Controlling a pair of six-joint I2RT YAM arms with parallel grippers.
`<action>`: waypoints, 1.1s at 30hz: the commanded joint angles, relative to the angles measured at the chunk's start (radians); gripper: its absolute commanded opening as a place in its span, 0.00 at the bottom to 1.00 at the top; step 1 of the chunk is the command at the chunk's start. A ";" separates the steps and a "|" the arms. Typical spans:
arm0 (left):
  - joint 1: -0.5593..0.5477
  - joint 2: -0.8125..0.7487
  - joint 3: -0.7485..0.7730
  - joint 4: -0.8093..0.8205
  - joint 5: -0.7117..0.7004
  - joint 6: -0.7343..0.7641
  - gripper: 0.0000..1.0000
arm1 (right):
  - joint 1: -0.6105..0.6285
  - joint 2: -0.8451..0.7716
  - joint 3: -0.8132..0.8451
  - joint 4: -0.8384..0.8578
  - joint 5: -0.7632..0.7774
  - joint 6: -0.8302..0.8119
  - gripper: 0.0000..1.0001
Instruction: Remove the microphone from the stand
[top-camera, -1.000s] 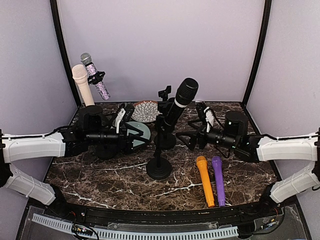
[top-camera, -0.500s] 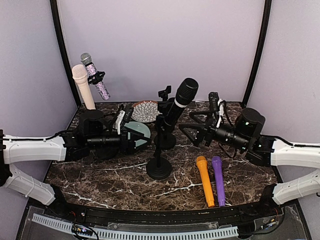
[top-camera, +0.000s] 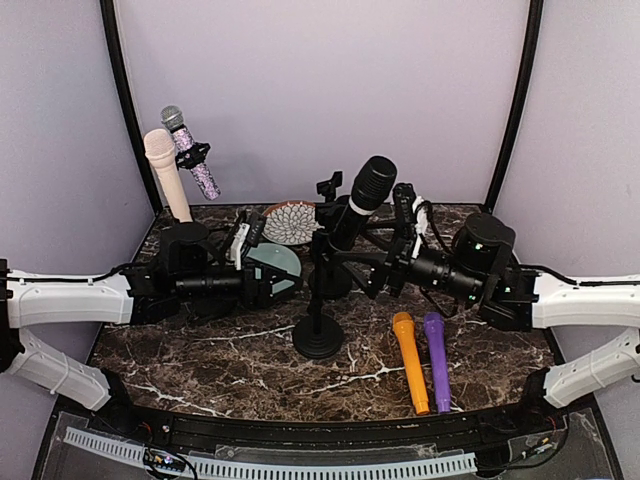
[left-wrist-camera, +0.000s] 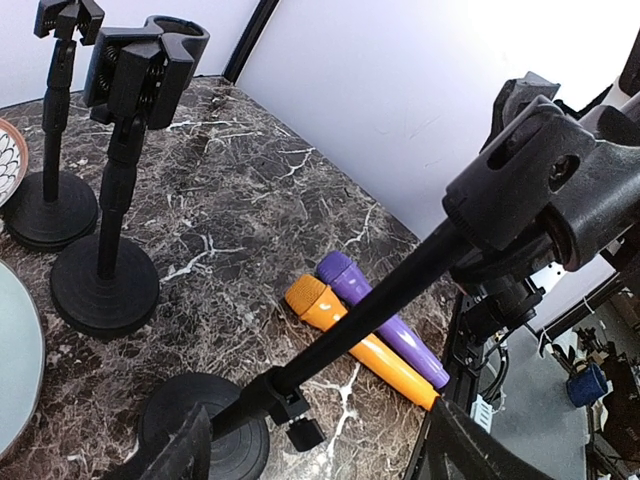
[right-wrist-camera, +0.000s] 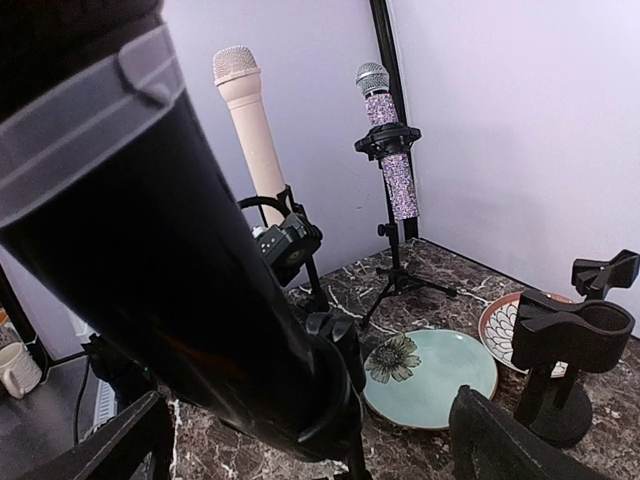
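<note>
A robot test booth in a lab is suggested: a marble-patterned table (top-camera: 200, 350) is enclosed by plain lilac panels (top-camera: 320, 90) on black posts (top-camera: 127, 100), and a cable track (top-camera: 300, 468) is run along the near edge.

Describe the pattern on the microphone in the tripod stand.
Silvery glitter all over the microphone; clearest in the right wrist view.

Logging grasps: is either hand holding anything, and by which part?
Nothing is held. The right hand is open astride the black microphone; the left hand is open short of the pole of its stand.
</note>
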 joint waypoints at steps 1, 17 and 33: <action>-0.004 -0.004 -0.008 0.030 -0.007 -0.021 0.77 | 0.058 0.048 0.062 0.036 0.118 -0.072 0.95; -0.005 -0.008 -0.023 0.037 -0.011 -0.042 0.77 | 0.121 0.146 0.091 0.129 0.340 -0.148 0.80; -0.005 -0.018 -0.029 0.028 -0.015 -0.041 0.77 | 0.120 0.214 0.127 0.166 0.383 -0.180 0.98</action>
